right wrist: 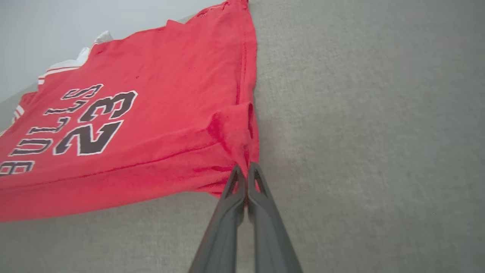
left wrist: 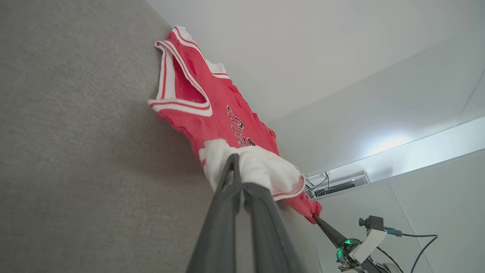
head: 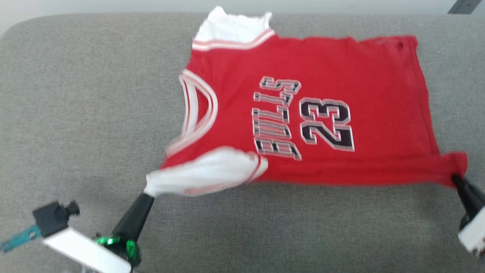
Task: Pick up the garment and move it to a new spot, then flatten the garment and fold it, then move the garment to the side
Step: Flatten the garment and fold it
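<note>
The garment (head: pixel 322 76) is a red shirt with white sleeves, striped trim and "BULLS 23" printed on it, spread over the grey surface (head: pixel 75 113). Its near edge is lifted and stretched between both grippers. My left gripper (head: pixel 146 195) is shut on the near white sleeve (left wrist: pixel 261 167), at the lower left of the head view. My right gripper (head: pixel 454 178) is shut on the near hem corner (right wrist: pixel 242 148) at the right edge. In the left wrist view my own gripper (left wrist: pixel 237 161) pinches the sleeve, and the right gripper (left wrist: pixel 315 217) shows beyond it. The right wrist view has its gripper (right wrist: pixel 247 168) closed on red fabric.
The grey fabric-covered surface extends well to the left (head: pixel 75 113) and in front of the garment (head: pixel 284 227). Its rounded far edge (head: pixel 113 17) meets a pale wall. A wrist camera and cable (head: pixel 53 220) sit on my left arm.
</note>
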Controlling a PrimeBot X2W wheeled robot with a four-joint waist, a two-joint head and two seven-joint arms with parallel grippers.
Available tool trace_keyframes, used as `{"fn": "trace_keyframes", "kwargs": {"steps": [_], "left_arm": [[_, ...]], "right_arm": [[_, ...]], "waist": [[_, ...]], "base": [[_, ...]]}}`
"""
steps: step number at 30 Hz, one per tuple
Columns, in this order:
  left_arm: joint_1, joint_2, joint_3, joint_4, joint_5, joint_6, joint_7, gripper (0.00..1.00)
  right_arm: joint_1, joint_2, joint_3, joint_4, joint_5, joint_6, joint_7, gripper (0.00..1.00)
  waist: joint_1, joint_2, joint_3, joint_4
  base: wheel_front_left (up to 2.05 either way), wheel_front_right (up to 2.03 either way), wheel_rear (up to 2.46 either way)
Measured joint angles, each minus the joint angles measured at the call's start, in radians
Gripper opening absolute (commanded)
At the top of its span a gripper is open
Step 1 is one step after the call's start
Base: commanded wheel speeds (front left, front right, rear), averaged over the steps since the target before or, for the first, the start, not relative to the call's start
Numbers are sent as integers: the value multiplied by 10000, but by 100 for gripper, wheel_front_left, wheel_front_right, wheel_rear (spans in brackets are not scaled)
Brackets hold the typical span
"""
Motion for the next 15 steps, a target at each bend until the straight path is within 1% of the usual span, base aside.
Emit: {"fn": "trace_keyframes", "kwargs": {"steps": [5,7,10,13,15], "left_arm": [[1360,274,305,-731,245,0,0,0],[1616,527,224,-970,550,0,0,0],[1227,585,-19,-982,677,0,134,0],[287,493,-180,-782,637,0,485,0],[-444,424,-324,-575,535,0,905,0]], "right_arm": [[1479,502,-531,-1363,-67,0,610,0],[1794,767,-767,-1898,-69,0,832,0],[1703,926,-832,-2006,-102,0,951,0],[1202,1016,-802,-1799,-142,0,986,0],[798,1028,-815,-1540,-213,0,982,0]], "waist": [[0,0,-205,41],[0,0,-209,-13],[0,0,-194,-54],[0,0,-121,-115],[0,0,-9,-153]], "base": [[0,0,0],[0,0,0],[0,0,0],[0,0,0],[0,0,0]]}}
